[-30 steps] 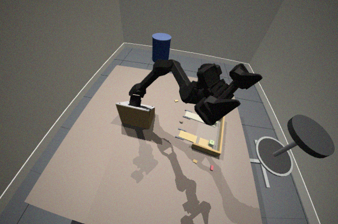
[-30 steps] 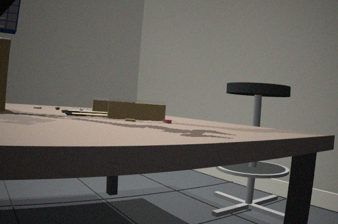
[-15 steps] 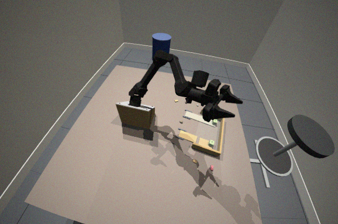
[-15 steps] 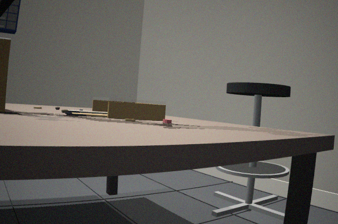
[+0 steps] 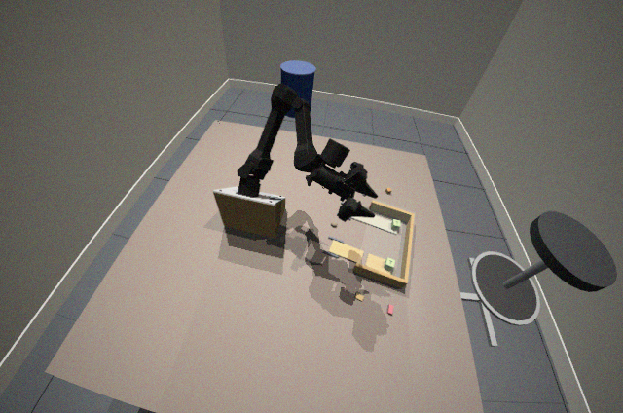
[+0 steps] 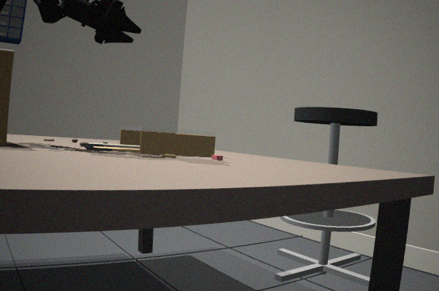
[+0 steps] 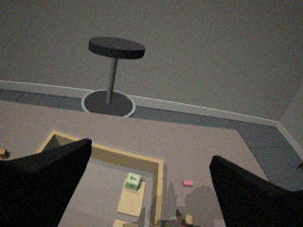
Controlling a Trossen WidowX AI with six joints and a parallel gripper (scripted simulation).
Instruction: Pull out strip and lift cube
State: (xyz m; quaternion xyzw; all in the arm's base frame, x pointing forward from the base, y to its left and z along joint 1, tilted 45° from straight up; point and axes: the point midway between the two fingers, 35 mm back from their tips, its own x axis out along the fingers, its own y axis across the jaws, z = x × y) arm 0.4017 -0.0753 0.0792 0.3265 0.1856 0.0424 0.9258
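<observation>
My gripper [image 5: 375, 206] [image 6: 136, 35] [image 7: 153, 155] is open and empty, high above the table and the wooden tray [image 5: 410, 247] [image 6: 177, 144] [image 7: 160, 189]. A cream strip [image 5: 377, 224] carries a green cube [image 5: 395, 224] with a small dark mark. Its visible part is unbroken; my finger hides its near end in the top view. A yellow strip lies in two pieces with a gap: a near piece [image 5: 346, 250] and a far piece [image 5: 374, 262] [image 7: 131, 202]. The far piece carries another green cube [image 5: 389, 263] [image 7: 133, 182] with a dark mark.
Dark rails flank the near yellow piece. Around the tray lie a pink block [image 5: 390, 309] [image 6: 217, 157] [image 7: 187, 183], a small yellow block [image 5: 359, 297] [image 6: 169, 156], an orange piece [image 5: 388, 190] and a brown piece [image 5: 334, 224]. A stool [image 5: 572, 251] [image 6: 335, 116] [image 7: 116, 47] stands beyond the table.
</observation>
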